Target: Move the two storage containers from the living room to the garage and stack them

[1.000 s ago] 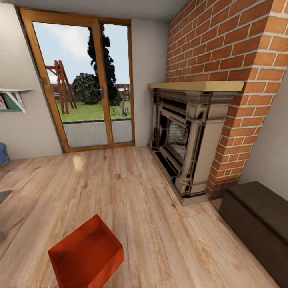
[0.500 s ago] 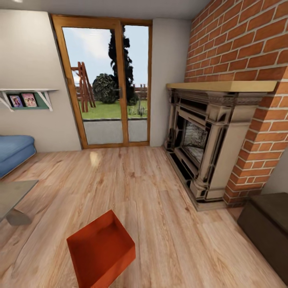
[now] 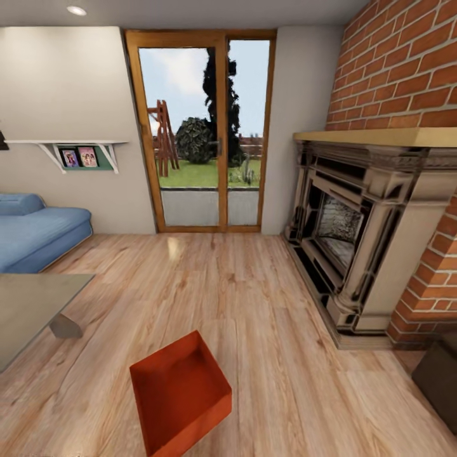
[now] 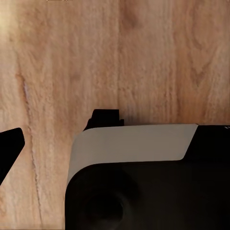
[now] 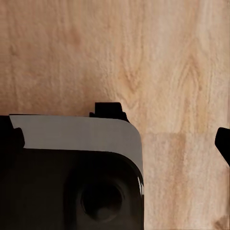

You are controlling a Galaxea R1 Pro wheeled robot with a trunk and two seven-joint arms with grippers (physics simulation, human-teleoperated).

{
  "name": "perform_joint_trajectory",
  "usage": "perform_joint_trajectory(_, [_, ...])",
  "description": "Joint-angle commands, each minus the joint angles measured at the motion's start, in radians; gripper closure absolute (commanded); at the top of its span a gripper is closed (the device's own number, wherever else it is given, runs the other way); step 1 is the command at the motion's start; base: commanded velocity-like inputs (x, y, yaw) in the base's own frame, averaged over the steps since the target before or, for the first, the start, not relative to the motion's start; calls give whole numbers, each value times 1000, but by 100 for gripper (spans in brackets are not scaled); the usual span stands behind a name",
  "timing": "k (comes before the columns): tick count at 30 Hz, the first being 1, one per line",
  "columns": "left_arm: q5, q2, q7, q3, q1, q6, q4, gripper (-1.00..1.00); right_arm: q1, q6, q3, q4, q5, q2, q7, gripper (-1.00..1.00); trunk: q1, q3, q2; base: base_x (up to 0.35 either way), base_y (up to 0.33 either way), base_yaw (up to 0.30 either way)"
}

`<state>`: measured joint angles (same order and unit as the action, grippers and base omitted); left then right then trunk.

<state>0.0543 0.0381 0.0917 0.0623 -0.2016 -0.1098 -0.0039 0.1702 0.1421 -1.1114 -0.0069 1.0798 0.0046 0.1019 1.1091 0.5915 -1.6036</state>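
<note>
Head view: one storage container [image 3: 181,397], red-orange with an open top, rests on the wood-plank floor [image 3: 254,298] at the lower centre of the frame, turned at an angle to the planks. A low grey table [image 3: 32,304] occupies the left edge, apart from the container; a blue sofa [image 3: 35,231] lies behind it at mid left. A glazed wood-framed door [image 3: 206,133] stands at the upper centre, a wall shelf [image 3: 76,155] at the upper left. A fireplace [image 3: 358,235] in a brick wall [image 3: 406,70] fills the right side; a dark box [image 3: 438,377] sits at the lower right corner

Left wrist view: a white-and-black robot body part [image 4: 143,182] fills the lower half, above wood planks. Left gripper state: cannot be determined

Right wrist view: a similar white-and-black part [image 5: 72,172] fills the lower left, above wood planks. Right gripper state: cannot be determined
</note>
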Motion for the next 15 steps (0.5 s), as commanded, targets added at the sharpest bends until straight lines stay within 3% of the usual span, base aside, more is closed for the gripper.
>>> perform_joint_trajectory(1, [6,0,4,7,-1,-4,2,-100,0,2,-8,-1,8,0,4,-100,0,1,0,218,-170,268])
perform_joint_trajectory(15, [6,0,3,7,-1,-4,2,-100,0,1,-8,-1,8,0,4,-100,0,1,0,238,-190,268])
